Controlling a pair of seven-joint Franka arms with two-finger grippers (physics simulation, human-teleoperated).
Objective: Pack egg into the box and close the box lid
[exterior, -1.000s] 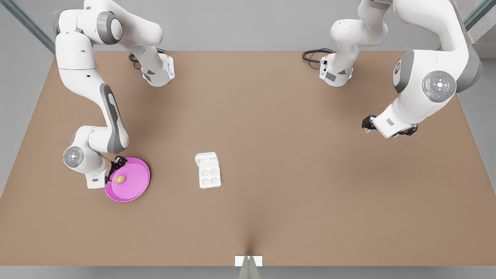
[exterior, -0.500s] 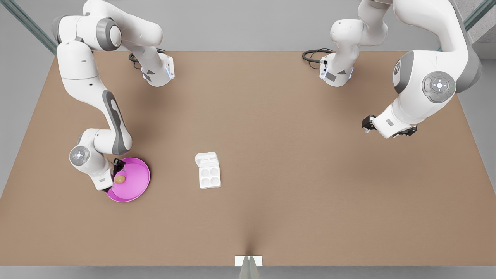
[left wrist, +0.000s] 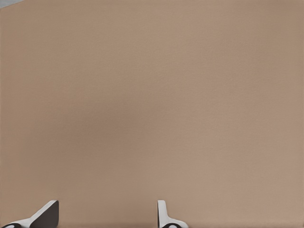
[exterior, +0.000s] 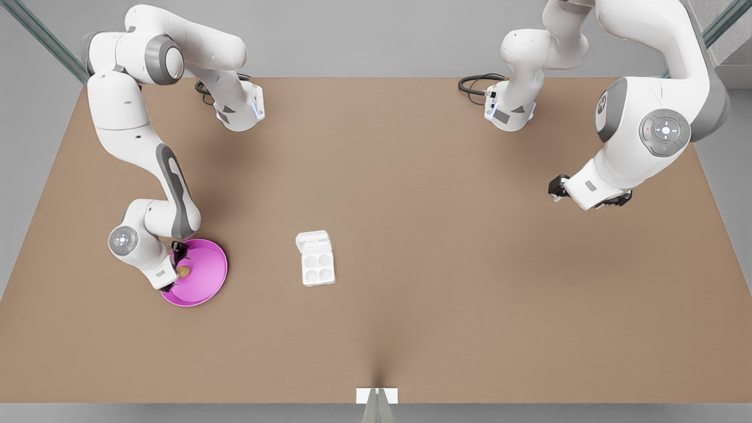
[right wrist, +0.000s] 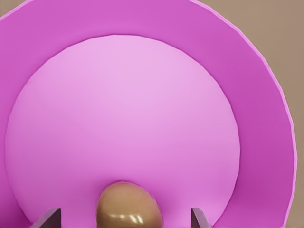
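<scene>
Since a second ago the right hand (exterior: 178, 265) has drawn in over the near rim of the pink plate (exterior: 205, 288), its wrist having shifted toward the front view's right, so the egg (exterior: 184, 271) now sits between its fingers, where before it lay just beyond them. The fingers (right wrist: 47, 219) are spread wide, one on each side of the egg, neither touching it.

The egg is a small, smooth, tan-brown oval with a faint shine, resting on the plate's flat floor, close to the hand's side of the plate.

The box (exterior: 318, 268) sits on the table (exterior: 470, 282) well off from the right hand, toward the front view's right. All four round cups are bare, and the box lid (exterior: 312, 241) lies flung open flat behind them.

The left hand (exterior: 590, 195) waits far away above bare table, unchanged, its fingers (left wrist: 45, 214) spread and holding nothing.
</scene>
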